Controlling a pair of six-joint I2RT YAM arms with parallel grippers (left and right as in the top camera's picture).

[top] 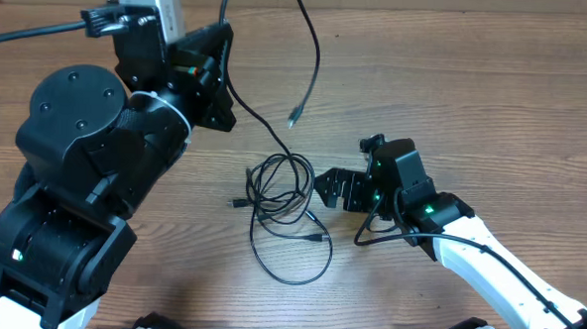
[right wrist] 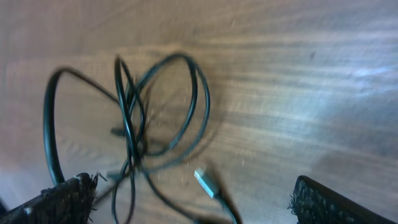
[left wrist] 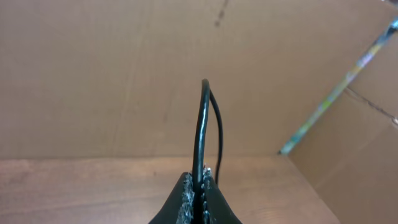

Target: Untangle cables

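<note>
Left gripper (left wrist: pixel 200 182) we note clamped on one cable (left wrist: pixel 202 124), lifted over the table (top: pixel 495 104). Other cables (top: pixel 282 199) lie looped mid-table; one plug (top: pixel 294 115) sits apart, farther back. Right gripper (top: pixel 324 186) hovers just beside the loops, jaws wide, holding nothing.

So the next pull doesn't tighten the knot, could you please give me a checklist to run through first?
1. Left gripper shut on a cable: ok.
2. Right gripper open: ok.
3. Tangle lies just ahead of the right gripper, untouched: ok.
4. Held cable leads down into the tangle: ok.
5. Which loop comes free first: cannot tell.
</note>
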